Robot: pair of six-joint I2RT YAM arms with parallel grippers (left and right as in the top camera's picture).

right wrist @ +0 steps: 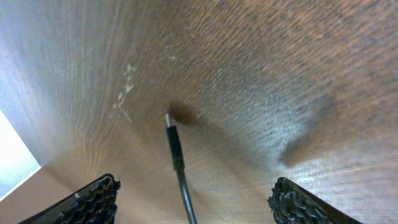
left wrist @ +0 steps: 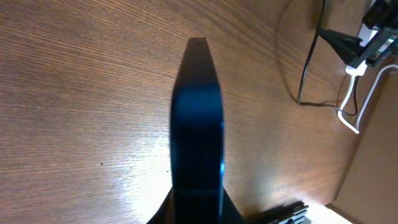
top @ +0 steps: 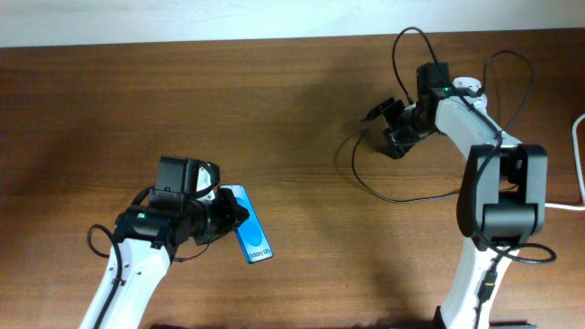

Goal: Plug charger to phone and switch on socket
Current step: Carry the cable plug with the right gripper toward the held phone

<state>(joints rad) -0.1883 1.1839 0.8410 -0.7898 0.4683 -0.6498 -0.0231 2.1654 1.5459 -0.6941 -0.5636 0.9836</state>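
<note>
Gripping the phone [top: 255,242] by one long side, the left claw [top: 228,217] is pressed onto its front and back faces, blue screen up, the free side pointing away from the claw. The phone is lifted clear of the bench.

Well apart from it, the right claw [top: 389,130] hangs spread wide over the charger [right wrist: 178,162], pinching nothing. The metal tip [right wrist: 168,118] lies just ahead of it, between the two fingers [right wrist: 87,202], and the black cable trails back beneath the wrist.

By the look of things the job is barely begun. The phone is in hand, but the tip is ungrasped and nowhere near the phone's port, so the plugging-in is all to do. The socket cannot be made out in any view. Only a white cord [top: 576,137] shows at the frame's edge beyond the right claw, and the switch is judged untouched.

The bench is dark brown wood with a strong grain and a few pale scuffs [right wrist: 124,87] near the tip. A pale wall [top: 228,18] runs along its far side.
</note>
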